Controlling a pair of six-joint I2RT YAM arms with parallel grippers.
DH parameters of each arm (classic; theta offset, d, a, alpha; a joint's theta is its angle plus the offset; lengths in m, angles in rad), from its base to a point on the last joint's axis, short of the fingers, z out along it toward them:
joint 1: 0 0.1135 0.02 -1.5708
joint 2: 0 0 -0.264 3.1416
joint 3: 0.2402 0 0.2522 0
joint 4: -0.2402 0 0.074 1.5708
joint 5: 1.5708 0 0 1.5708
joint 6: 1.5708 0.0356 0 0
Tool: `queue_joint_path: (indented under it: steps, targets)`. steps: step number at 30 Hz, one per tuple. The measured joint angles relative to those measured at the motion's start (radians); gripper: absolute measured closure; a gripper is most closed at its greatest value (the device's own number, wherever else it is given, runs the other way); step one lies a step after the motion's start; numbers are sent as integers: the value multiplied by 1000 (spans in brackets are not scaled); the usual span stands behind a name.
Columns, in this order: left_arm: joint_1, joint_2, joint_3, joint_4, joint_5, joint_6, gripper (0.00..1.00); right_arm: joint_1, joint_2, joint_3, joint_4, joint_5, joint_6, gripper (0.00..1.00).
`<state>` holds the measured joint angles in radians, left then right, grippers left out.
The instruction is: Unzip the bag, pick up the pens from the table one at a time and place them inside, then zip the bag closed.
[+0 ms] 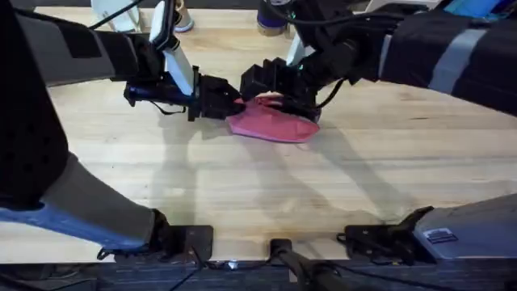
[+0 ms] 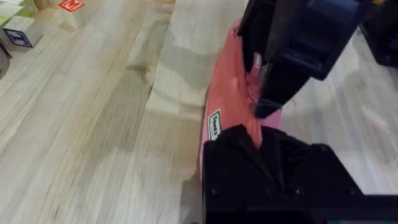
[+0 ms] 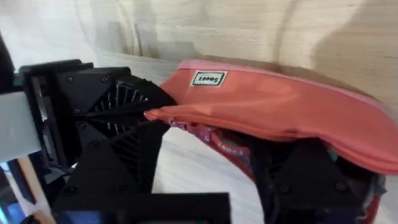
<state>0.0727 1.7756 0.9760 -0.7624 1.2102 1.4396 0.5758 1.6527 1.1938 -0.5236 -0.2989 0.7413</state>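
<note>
Overhead view: left arm's black pincer (image 1: pixel 229 103) at upper centre-left of frame, pinching the left end of the pink soft fabric pencil pouch (image 1: pixel 271 123). Held up above the light wooden plank table (image 1: pixel 258 190), just above mid-frame, long axis running left to right, slightly sagged in the middle. Further right, right arm's black pincer (image 1: pixel 279 95) down on the pouch's upper edge, touching it; whether pressed together on the zipper or merely resting there, cannot tell from above.

Left wrist view: pouch (image 2: pixel 227 99) running up the middle of the frame, small white label on its side, fabric bunched under the near black finger; other arm's pincer (image 2: pixel 273 93) at upper right, open against a fold or tab of pink fabric near the top seam.

Right wrist view: left arm's ribbed fingers (image 3: pixel 127 109) at left of frame clamped on the pouch's pointed end, pink cloth stretched rightward from them.

Judged from the sag and wrinkles: light, limp, easily dragged, likely to fold instead of resisting a pull. Best held at one end seam as anchor, with the zipper tab taken by the other pincer. Pens not made out.
</note>
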Motion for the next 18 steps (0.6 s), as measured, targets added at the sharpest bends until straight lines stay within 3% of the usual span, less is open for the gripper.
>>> queue_joint_path:
  steps: [5, 18]
  targets:
    - [0, 0, 0, 1, -3, 0, 958, 0, 0, 0, 4, -1, 9, 317]
    - [0, 0, 0, 1, -2, 0, 958, 0, -36, 0, 32, 0, 15, 229]
